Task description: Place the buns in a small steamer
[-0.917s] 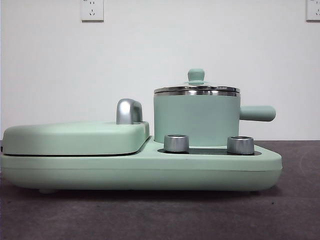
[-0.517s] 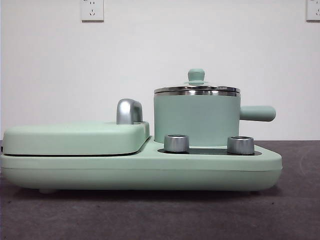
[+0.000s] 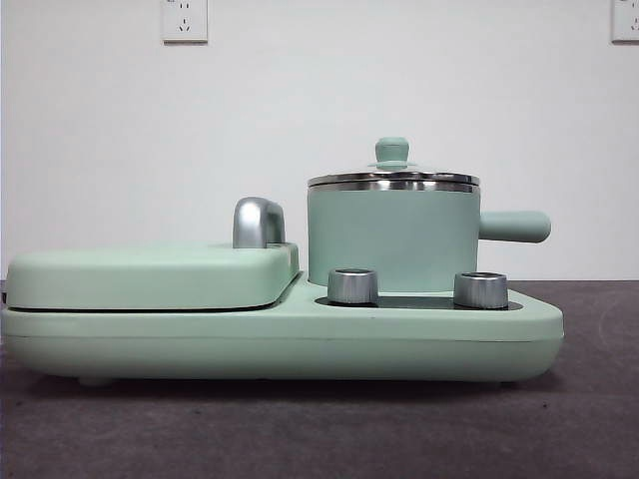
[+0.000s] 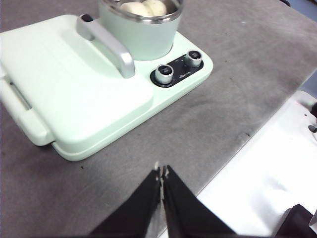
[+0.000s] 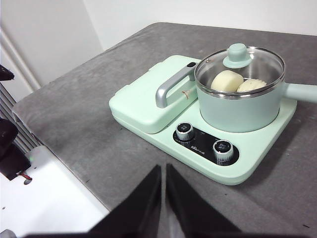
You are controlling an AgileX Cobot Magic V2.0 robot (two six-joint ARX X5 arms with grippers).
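Buns: we see both buns inside the small steamer, side by side under the lid; the smooth one lies next to the ridged one.
Steamer: it sits on the mint-green cooker base, behind the two steel knobs, next to the flat griddle section.
Lid: the glass lid with its green knob is on the pot.
Left gripper: our left gripper hangs over the grey table, well apart from the cooker, jaws closed on nothing.
Right gripper: our right gripper likewise, jaws together, empty.
Progress: we judge the task done; nothing looks left.
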